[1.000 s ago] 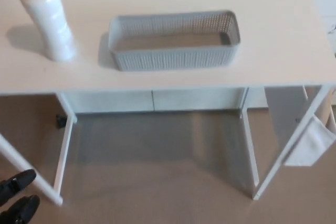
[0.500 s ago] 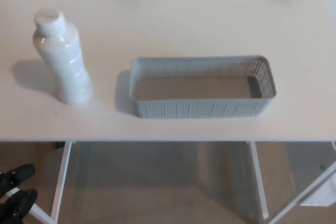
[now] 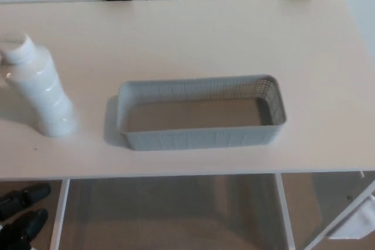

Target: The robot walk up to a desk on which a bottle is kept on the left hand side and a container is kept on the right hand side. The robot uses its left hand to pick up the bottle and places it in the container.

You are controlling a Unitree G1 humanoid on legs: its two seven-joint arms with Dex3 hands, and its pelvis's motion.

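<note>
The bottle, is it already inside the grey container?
No, the bottle stands upright on the desk, to the left of the empty container and apart from it.

Glossy white plastic bottle (image 3: 38, 89), matt grey perforated plastic container (image 3: 199, 137), smooth pale desk (image 3: 193, 33).

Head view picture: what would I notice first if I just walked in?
Probably the white bottle, standing upright with its cap on at the desk's left edge. Next, the long grey mesh basket in the middle, empty. The robot's black left hand shows low in the bottom left corner, below the desktop.
</note>
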